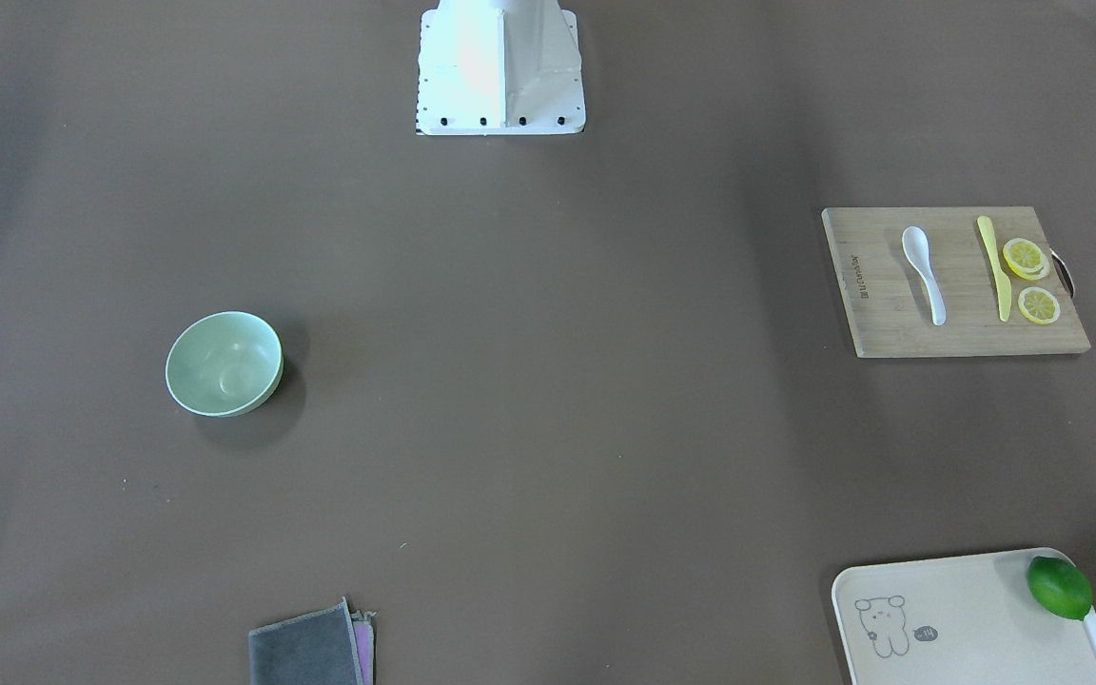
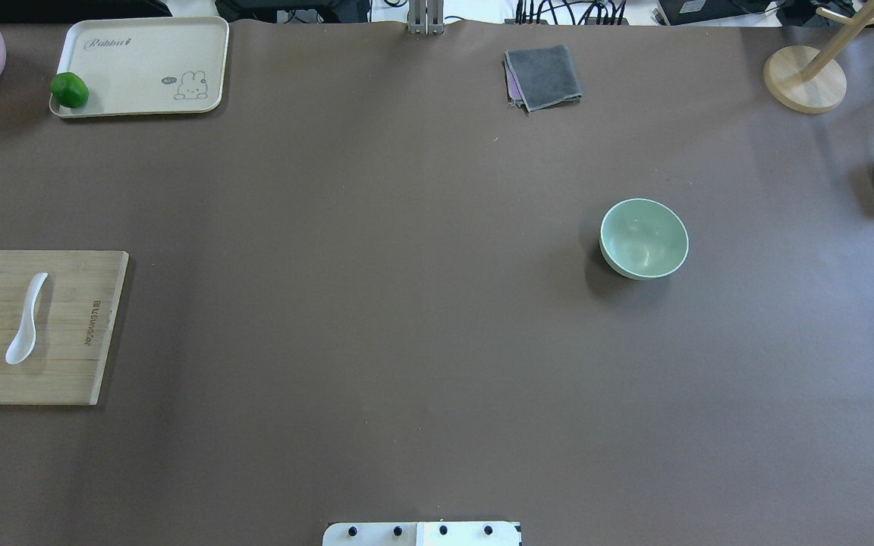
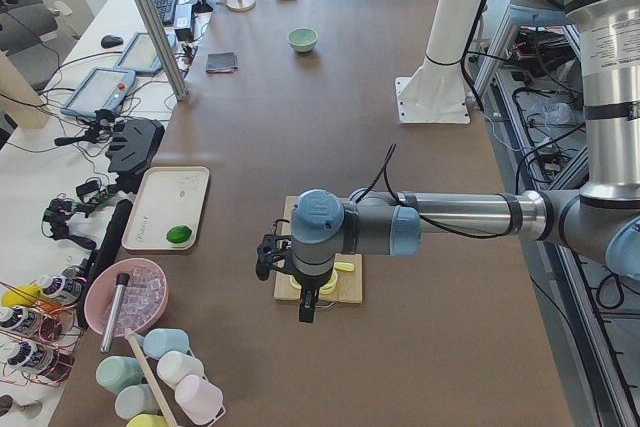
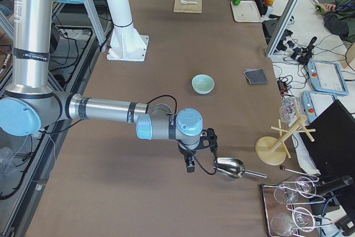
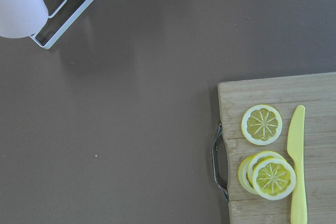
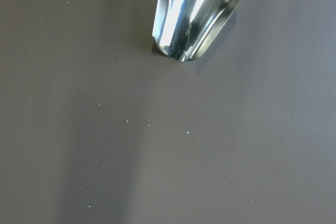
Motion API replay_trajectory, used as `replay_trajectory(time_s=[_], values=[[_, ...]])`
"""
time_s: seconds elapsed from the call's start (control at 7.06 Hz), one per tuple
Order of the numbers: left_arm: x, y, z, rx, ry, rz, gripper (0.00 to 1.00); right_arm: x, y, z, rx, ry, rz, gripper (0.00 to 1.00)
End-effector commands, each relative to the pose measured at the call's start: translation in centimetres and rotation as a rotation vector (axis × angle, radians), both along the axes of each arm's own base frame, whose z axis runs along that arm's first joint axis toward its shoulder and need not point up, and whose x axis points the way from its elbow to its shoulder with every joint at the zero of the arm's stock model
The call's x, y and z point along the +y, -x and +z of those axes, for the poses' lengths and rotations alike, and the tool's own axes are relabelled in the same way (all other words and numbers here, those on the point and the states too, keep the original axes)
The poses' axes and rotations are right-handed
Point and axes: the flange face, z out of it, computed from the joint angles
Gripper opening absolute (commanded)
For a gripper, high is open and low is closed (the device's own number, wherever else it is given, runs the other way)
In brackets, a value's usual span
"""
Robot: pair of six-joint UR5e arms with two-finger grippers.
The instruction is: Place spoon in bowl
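- While the spoon (image 1: 924, 274) lies flat on the wooden cutting board (image 1: 876, 323) at the robot's far left, a yellow knife (image 1: 995, 271) lies just beside it, with lemon slices (image 1: 1025, 257) past the knife.
- The bowl (image 2: 643, 238) stands upright on the right half, well apart from the spoon.
- The left gripper (image 3: 308, 305) hangs above the board's lemon end; clenched or released cannot be told.
- The right gripper (image 4: 190, 165) hovers near a metal scoop (image 4: 228, 168); its claw is equally unreadable.

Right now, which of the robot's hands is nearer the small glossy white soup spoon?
Left. The left hand hangs at the wooden cutting board that holds the white soup spoon; the right hand is at the opposite end of the table, beside the metal scoop.
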Motion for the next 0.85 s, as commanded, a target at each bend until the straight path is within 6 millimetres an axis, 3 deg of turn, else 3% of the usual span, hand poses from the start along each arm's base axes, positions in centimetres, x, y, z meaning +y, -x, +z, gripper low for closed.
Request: replay_trajectory(time_s=[0.0, 0.28, 0.42, 0.71], values=[[-0.5, -0.5, -0.9, 0.0, -0.021, 0.013, 0.98, 0.1, 0.0, 0.0, 0.0, -0.001, 0.0, 1.0], [-1.0, -0.4, -2.5, -0.009, -0.109, 0.013, 0.98, 0.0, 0.5, -0.6, -0.067, -0.01, -0.004, 1.0], [-1.5, -0.4, -3.6, -0.013, -0.208, 0.012, 0.98, -0.6, 0.4, -2.2, -0.075, -0.113, -0.002, 1.0], [-1.1, -0.2, -3.8, -0.025, -0.378, 0.007, 0.98, -1.1, 0.5, -3.7, -0.077, -0.19, 0.023, 1.0]])
